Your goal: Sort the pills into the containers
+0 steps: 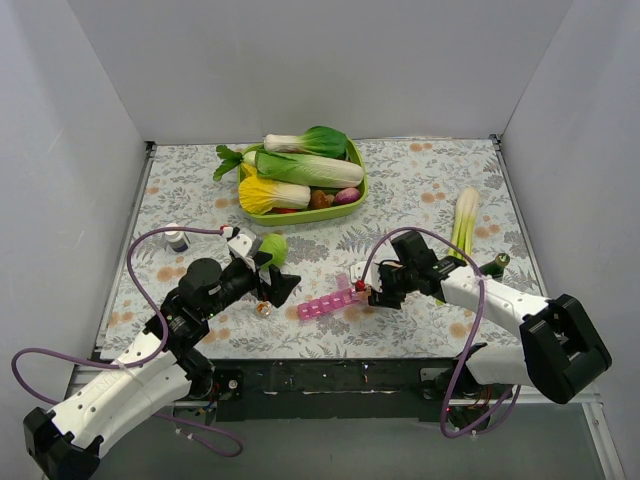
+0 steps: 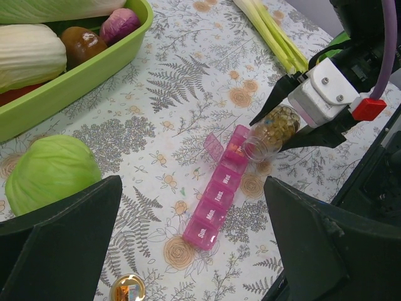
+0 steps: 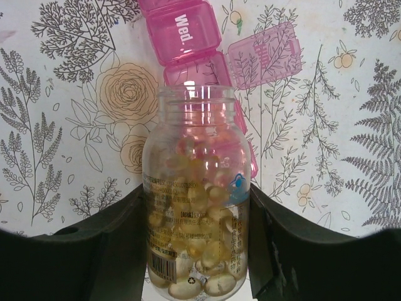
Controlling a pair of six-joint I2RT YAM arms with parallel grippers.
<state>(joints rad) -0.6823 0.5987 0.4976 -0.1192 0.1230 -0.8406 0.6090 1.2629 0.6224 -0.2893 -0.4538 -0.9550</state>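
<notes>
The pink pill-organiser strip (image 1: 328, 303) lies on the floral cloth between the arms, also in the left wrist view (image 2: 219, 191) and right wrist view (image 3: 185, 30). One compartment beside "Wed." has its lid (image 3: 264, 55) flipped open. My right gripper (image 1: 378, 292) (image 3: 195, 207) is shut on a clear bottle (image 3: 197, 188) (image 2: 270, 130) full of yellow-amber pills (image 3: 207, 244). The bottle is tipped with its mouth over the open compartment. My left gripper (image 1: 268, 285) (image 2: 191, 194) is open and empty, just left of the strip's "Sun." end.
A gold bottle cap (image 2: 127, 288) (image 1: 263, 308) lies by the left gripper. A green cabbage (image 1: 272, 247) sits behind it. A green tray (image 1: 355, 190) of vegetables stands at the back. A leek (image 1: 465, 220) lies at the right, and a small white bottle (image 1: 176, 240) at the left.
</notes>
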